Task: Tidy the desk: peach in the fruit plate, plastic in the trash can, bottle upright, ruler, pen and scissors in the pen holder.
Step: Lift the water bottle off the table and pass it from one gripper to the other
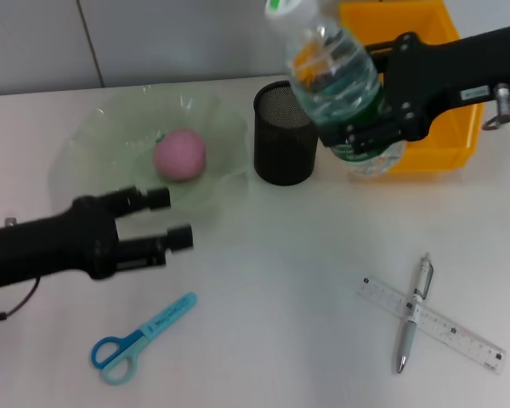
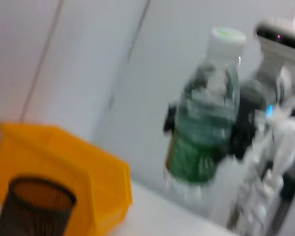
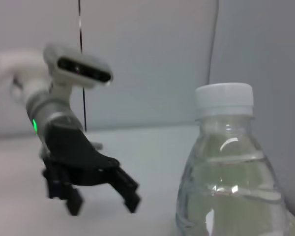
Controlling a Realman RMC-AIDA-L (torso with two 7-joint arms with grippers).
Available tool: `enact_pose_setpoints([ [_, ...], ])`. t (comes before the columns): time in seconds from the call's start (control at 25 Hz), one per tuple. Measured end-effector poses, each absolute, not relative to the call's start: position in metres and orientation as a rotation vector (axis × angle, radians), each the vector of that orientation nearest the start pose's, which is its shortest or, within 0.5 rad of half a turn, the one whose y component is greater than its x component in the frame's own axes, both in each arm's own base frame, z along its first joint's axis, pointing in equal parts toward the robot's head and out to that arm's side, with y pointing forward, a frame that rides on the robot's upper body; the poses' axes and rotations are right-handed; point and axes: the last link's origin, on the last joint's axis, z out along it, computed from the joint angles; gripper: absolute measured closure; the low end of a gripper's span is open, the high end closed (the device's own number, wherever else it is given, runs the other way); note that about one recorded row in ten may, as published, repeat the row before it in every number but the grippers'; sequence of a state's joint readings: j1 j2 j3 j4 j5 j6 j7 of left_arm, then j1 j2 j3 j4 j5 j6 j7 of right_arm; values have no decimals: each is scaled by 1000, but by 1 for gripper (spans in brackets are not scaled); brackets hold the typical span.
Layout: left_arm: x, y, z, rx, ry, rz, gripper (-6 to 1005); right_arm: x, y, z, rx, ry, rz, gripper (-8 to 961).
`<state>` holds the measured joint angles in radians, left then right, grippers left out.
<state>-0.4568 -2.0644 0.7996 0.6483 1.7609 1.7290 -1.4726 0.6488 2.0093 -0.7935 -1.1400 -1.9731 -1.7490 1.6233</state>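
My right gripper (image 1: 350,134) is shut on the clear water bottle (image 1: 330,72), gripping it at the green label. The white-capped bottle hangs nearly upright above the table between the black mesh pen holder (image 1: 284,133) and the yellow bin (image 1: 457,138). The same bottle (image 2: 204,132) shows right of centre in the left wrist view and stands close in the right wrist view as bottle (image 3: 226,167). The pink peach (image 1: 180,155) lies in the green glass plate (image 1: 85,144). My left gripper (image 1: 174,218) is open just in front of the plate. Blue scissors (image 1: 140,338), the ruler (image 1: 446,327) and the pen (image 1: 414,311) lie on the table. Plastic shows.
The pen lies across the clear ruler at the front right. The scissors lie at the front left, below my left arm. In the left wrist view the yellow bin (image 2: 64,162) stands behind the pen holder (image 2: 34,206). A wall closes the back of the table.
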Motion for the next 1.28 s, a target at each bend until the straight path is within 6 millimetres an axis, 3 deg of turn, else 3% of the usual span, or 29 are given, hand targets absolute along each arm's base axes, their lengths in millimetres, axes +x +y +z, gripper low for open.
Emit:
enact_pose_setpoints([
  [0.12,-243,303,14,-2656,-689,-1191,135,176,358,77,-2849,190,660,177],
  [0.4,-238,303,21,-2496,-591,-1391,136,183,346,50,-2891,286,781,176],
  [0.72,-224,303,16,-2518,-557,-1482,136,183,341,23,-2951,335,882,175],
  [1.28,-209,304,5,-2582,-542,-1537,135,178,334,4,-3031,333,874,173],
])
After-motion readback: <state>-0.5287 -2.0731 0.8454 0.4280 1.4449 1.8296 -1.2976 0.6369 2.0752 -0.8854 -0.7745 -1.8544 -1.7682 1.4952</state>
